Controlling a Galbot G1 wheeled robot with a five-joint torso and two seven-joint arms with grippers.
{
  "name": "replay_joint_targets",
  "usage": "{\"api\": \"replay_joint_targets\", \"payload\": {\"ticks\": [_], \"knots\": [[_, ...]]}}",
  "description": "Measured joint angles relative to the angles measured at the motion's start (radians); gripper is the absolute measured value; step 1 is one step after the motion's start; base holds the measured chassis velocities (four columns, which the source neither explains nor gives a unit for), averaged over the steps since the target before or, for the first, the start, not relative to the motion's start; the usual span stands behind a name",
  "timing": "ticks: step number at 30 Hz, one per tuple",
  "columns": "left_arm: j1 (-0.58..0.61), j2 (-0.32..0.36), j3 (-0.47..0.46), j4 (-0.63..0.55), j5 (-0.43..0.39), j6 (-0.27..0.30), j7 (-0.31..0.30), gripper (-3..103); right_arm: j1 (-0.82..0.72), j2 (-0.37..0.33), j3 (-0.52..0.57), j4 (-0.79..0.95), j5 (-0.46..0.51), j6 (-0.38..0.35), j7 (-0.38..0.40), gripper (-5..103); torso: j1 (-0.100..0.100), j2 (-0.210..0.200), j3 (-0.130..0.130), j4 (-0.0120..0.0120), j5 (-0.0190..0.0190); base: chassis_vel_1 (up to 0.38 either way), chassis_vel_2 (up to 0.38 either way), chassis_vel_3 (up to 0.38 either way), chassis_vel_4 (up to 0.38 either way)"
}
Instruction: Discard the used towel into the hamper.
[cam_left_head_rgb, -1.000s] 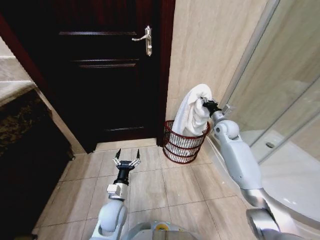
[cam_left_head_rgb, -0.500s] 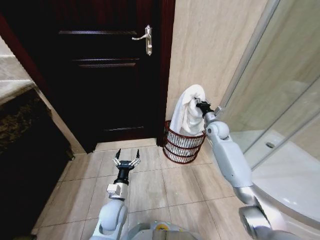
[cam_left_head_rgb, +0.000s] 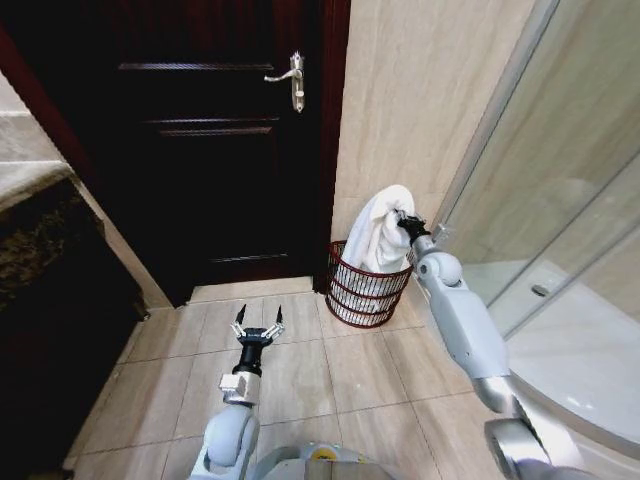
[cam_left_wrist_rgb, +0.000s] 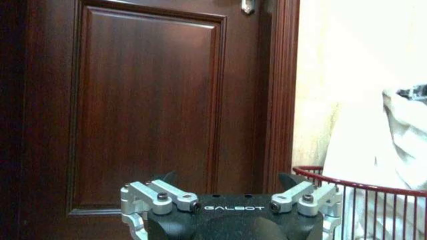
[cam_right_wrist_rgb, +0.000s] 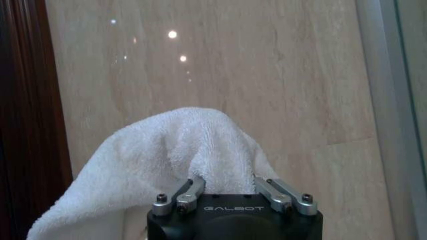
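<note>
Tiled floor (cam_left_head_rgb: 330, 370): large beige square tiles with thin pale grout lines, running from the foot of the dark wooden door (cam_left_head_rgb: 200, 150) to the curved shower threshold (cam_left_head_rgb: 560, 400) on the right. Standing directly on the tiles, in the corner between door frame and beige wall (cam_left_head_rgb: 420, 100): the hamper (cam_left_head_rgb: 362, 293), a round dark red wire basket, upright, tapering toward its base, with horizontal ring bands; close to the wall, just beside the door frame. Bordered on the left by a dark cabinet front (cam_left_head_rgb: 60, 330) rising from the tiles.
</note>
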Motion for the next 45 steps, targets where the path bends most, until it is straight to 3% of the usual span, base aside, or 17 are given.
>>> {"api": "replay_joint_targets", "payload": {"ticks": [5, 10, 11, 12, 15, 16, 18, 20, 26, 29, 39, 45], "knots": [[-0.003, 0.0, -0.021, -0.001, -0.009, -0.011, -0.015, 100, -0.035, -0.015, -0.004, 0.028, -0.011, -0.047, -0.001, 20, 0.0, 0.0, 0.001, 0.0, 0.0003, 0.0, 0.0, 0.0, 0.0], [0.006, 0.003, -0.046, -0.016, -0.026, -0.012, -0.015, 100, -0.052, -0.061, -0.032, 0.068, -0.005, -0.18, 0.015, 20, 0.0, 0.001, 0.001, -0.0001, 0.0, 0.0, 0.0, 0.0, 0.0], [0.012, 0.003, -0.054, -0.025, -0.031, -0.012, -0.01, 100, -0.04, -0.082, -0.057, 0.069, 0.011, -0.25, 0.033, 20, 0.0, 0.001, 0.001, -0.0001, 0.0001, 0.0, 0.0, 0.0, 0.0], [0.012, 0.003, -0.054, -0.025, -0.031, -0.012, -0.01, 100, -0.04, -0.082, -0.057, 0.069, 0.011, -0.25, 0.033, 20, 0.0, 0.001, 0.001, -0.0001, 0.0001, 0.0, 0.0, 0.0, 0.0], [0.021, 0.004, -0.063, -0.052, -0.032, -0.01, -0.005, 100, -0.005, -0.137, -0.128, 0.075, 0.121, -0.385, 0.115, 20, 0.0, 0.002, 0.001, 0.0003, -0.0001, 0.0, 0.0, 0.0, 0.0], [0.021, 0.004, -0.063, -0.052, -0.032, -0.01, -0.005, 100, -0.005, -0.137, -0.128, 0.075, 0.121, -0.385, 0.115, 20, 0.0, 0.002, 0.001, 0.0003, -0.0001, 0.0, 0.0, 0.0, 0.0], [0.03, 0.002, -0.064, -0.077, -0.034, 0.002, -0.005, 100, 0.02, -0.176, -0.169, 0.072, 0.174, -0.452, 0.133, 20, 0.0, 0.002, 0.002, -0.0001, 0.0005, 0.0, 0.0, 0.0, 0.0], [0.044, -0.011, -0.064, -0.115, -0.037, 0.023, -0.005, 100, 0.098, -0.218, -0.236, 0.047, 0.317, -0.574, 0.179, 20, 0.0, 0.002, 0.002, -0.0005, 0.0002, 0.0, 0.0, 0.0, 0.0], [0.054, -0.021, -0.057, -0.14, -0.043, 0.047, -0.017, 100, 0.246, -0.201, -0.353, -0.058, 0.46, -0.607, 0.291, 20, 0.0, 0.002, 0.002, 0.0001, -0.0002, 0.0, 0.0, 0.0, 0.0], [0.049, -0.018, -0.055, -0.148, -0.048, 0.063, -0.023, 100, 0.314, -0.144, -0.408, -0.157, 0.509, -0.607, 0.352, 20, 0.0, 0.003, 0.002, 0.0004, -0.0002, 0.0, 0.0, 0.0, 0.0], [0.009, -0.008, -0.082, -0.141, -0.081, 0.089, -0.01, 100, 0.353, -0.031, -0.443, -0.348, 0.497, -0.607, 0.377, 20, 0.0, 0.003, 0.002, -0.0003, -0.0002, 0.0, 0.0, 0.0, 0.0], [0.01, 0.007, -0.1, -0.123, -0.105, 0.088, 0.005, 100, 0.366, 0.05, -0.395, -0.473, 0.442, -0.607, 0.376, 20, 0.0, 0.003, 0.002, -0.0001, -0.0004, 0.0, 0.0, 0.0, 0.0]]}}
